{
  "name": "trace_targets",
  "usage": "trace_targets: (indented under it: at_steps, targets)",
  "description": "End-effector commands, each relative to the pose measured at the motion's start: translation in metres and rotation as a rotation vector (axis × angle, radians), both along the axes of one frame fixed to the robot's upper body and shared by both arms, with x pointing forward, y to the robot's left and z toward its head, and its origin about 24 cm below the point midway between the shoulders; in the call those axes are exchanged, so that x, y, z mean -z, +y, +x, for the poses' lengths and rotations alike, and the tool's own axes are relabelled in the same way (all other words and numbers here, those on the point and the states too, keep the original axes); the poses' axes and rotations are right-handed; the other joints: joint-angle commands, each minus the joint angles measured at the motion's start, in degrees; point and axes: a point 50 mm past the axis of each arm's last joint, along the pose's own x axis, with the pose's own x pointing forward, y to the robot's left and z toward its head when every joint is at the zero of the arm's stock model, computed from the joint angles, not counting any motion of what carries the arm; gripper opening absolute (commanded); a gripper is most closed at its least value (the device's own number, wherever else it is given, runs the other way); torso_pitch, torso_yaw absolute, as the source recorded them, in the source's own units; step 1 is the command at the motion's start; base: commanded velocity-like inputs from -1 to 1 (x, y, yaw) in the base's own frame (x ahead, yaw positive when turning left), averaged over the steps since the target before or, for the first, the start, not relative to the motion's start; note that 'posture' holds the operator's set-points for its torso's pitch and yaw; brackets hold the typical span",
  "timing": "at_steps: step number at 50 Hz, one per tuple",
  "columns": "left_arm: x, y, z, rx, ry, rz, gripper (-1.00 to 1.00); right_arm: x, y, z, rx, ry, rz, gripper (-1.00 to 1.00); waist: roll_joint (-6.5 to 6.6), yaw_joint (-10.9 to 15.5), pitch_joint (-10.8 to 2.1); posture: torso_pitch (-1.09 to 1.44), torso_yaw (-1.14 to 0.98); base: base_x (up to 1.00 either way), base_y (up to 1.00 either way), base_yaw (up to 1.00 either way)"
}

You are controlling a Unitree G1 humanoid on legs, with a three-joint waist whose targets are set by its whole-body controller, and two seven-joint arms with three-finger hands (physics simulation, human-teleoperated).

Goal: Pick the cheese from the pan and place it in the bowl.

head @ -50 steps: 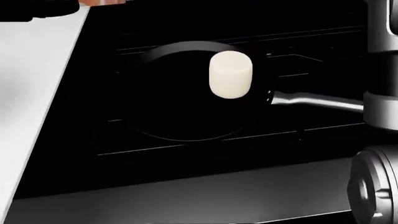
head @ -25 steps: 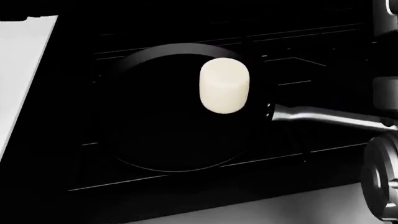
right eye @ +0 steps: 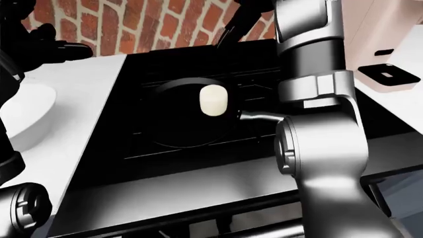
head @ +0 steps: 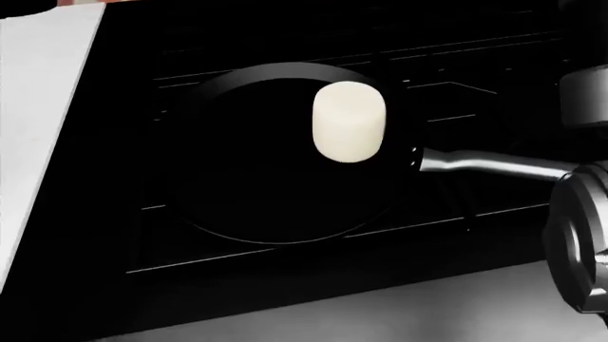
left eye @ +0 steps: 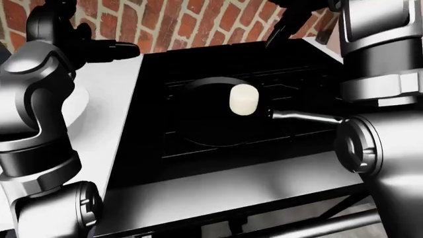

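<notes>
Left-eye view: the cheese (left eye: 242, 99) lies in the pan (left eye: 198, 130), below the raised right hand (left eye: 285, 25), whose fingers look spread. Right-eye view: the left hand (right eye: 56, 47), grip unclear, hangs above the bowl (right eye: 30, 116) on the tabletop (right eye: 86, 119).

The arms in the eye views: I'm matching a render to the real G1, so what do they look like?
Both arms are glossy silver-grey shells, rounded and segmented, with disc-shaped joint caps. The right arm has a blocky collar mid-way. The left hand and right hand are black with slim fingers. No cables or markings show.
</notes>
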Motion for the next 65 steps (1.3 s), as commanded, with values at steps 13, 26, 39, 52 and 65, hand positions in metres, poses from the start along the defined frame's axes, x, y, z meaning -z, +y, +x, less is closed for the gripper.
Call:
trace_targets:
  at_steps: [13, 26, 39, 52, 65]
  targets:
    - [-0.023, -0.004, -0.008, 0.01, -0.1, 0.019, 1.0, -0.016, 0.022, -0.01, -0.102, -0.105, -0.251, 1.0, 0.77, -0.13, -1.8, 0.0, 0.0, 0.0, 0.0, 0.0]
    - [-0.023, -0.004, -0.012, 0.011, -0.103, 0.012, 1.0, -0.01, 0.041, -0.007, -0.148, -0.105, -0.386, 1.0, 1.27, -0.41, -2.07, 0.0, 0.0, 0.0, 0.0, 0.0]
    - [-0.022, -0.004, -0.011, 0.011, -0.101, 0.011, 1.0, 0.006, 0.058, -0.006, -0.197, -0.074, -0.462, 1.0, 1.31, -0.61, -2.24, 0.0, 0.0, 0.0, 0.0, 0.0]
    - [-0.025, -0.004, -0.014, 0.012, -0.109, 0.01, 1.0, 0.027, 0.065, -0.011, -0.235, 0.01, -0.525, 1.0, 1.3, -0.77, -2.3, 0.0, 0.0, 0.0, 0.0, 0.0]
    - [-0.024, -0.005, -0.013, 0.012, -0.108, 0.011, 1.0, 0.045, 0.061, -0.012, -0.232, 0.101, -0.546, 1.0, 1.33, -0.9, -2.31, 0.0, 0.0, 0.0, 0.0, 0.0]
